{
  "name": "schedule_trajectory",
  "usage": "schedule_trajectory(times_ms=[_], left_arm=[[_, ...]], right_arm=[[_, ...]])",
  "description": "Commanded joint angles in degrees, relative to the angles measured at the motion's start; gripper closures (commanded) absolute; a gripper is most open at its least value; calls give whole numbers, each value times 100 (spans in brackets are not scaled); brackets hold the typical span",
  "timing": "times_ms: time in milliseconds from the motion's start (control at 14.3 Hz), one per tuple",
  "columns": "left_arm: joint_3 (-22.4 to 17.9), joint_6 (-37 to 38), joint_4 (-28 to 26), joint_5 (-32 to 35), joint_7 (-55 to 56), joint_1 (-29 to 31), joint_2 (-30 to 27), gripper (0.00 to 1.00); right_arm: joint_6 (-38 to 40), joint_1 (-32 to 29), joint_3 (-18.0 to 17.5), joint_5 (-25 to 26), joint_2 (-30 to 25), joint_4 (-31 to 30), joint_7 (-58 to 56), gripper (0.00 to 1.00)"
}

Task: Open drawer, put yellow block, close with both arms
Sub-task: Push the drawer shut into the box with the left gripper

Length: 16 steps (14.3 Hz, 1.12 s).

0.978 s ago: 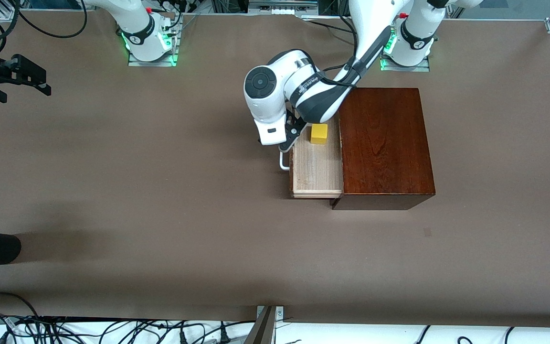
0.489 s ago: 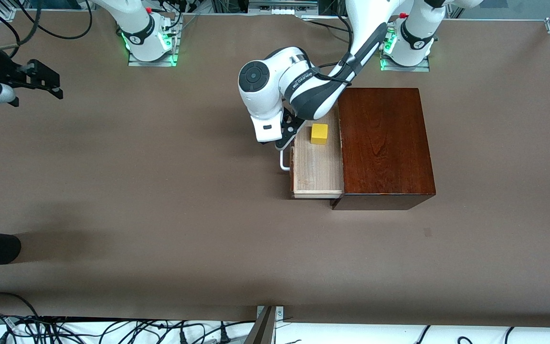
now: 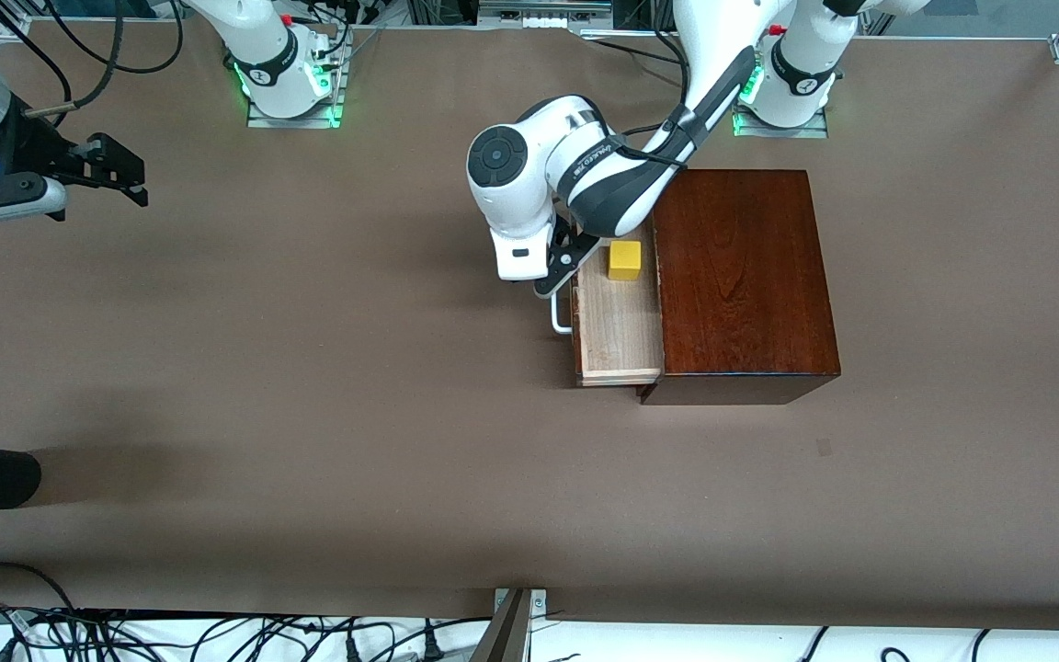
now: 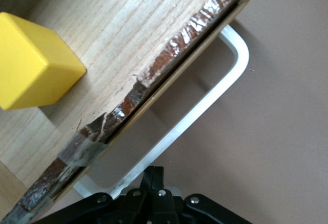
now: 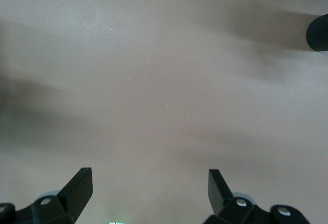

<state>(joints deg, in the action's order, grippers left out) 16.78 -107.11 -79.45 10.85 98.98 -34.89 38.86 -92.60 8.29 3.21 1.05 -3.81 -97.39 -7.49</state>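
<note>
The yellow block (image 3: pixel 624 260) sits in the drawer (image 3: pixel 620 326), on the pale tray floor at the end farthest from the front camera, and the drawer stands partly out of the mahogany box (image 3: pixel 741 276). The left tool (image 3: pixel 563 268) is down at the drawer's front, right by the white handle (image 3: pixel 562 317); in the left wrist view that bar (image 4: pixel 205 114) runs just past the tool's black body, and the fingers are pressed together. Over at the right arm's end, the right tool (image 3: pixel 116 170) hangs above bare tabletop (image 3: pixel 309 414), fingers (image 5: pixel 77 188) spread wide, nothing between them, well apart from the box.

Closing looks like the step in hand. I'd judge the drawer stiff and easy-sliding, best pushed flat on its dark front or at the handle. A shove at one end may skew it. The block looks light and hard; a jolt could shift it. The glossy box may creep, so the right arm could brace it.
</note>
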Motion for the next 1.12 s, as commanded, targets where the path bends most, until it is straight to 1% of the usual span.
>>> schedule_trajectory(times_ms=[0,140,210,349,419,559,629,769,1048], left_arm=[[-184,357,-808,304,-599,412,-572,100],[-184,340,-1063,339,-731,492,-739,100],[-184,340,-1151,426,-801,553,-783,100],[-184,322,-1292,453,-977,685,-854,100],[-184,314,-1379,453,-1108,738,-906,100],[-184,279,-1564,453,-1380,966,-1012,100],[-184,278,-1661,453,-1573,1071,-1073,100],[-184,261,-1714,453,-1724,1204,-1083,100],[-149,278,-1600,339,-1716,1204,-1257,100]], right_arm=[[-415,-161,-6,-323,-173,-333,28,0],[-470,-143,153,-413,-103,-299,19,0],[-444,-13,310,-474,-111,-255,-33,0],[-408,575,871,-483,-112,-123,-34,0],[-417,656,935,-492,-94,-70,-42,0],[-408,630,918,-492,-59,-26,-42,0],[-408,543,840,-501,2,-26,-51,0],[-408,254,437,-501,55,-26,-51,0],[-461,191,408,-510,91,-17,-51,0]])
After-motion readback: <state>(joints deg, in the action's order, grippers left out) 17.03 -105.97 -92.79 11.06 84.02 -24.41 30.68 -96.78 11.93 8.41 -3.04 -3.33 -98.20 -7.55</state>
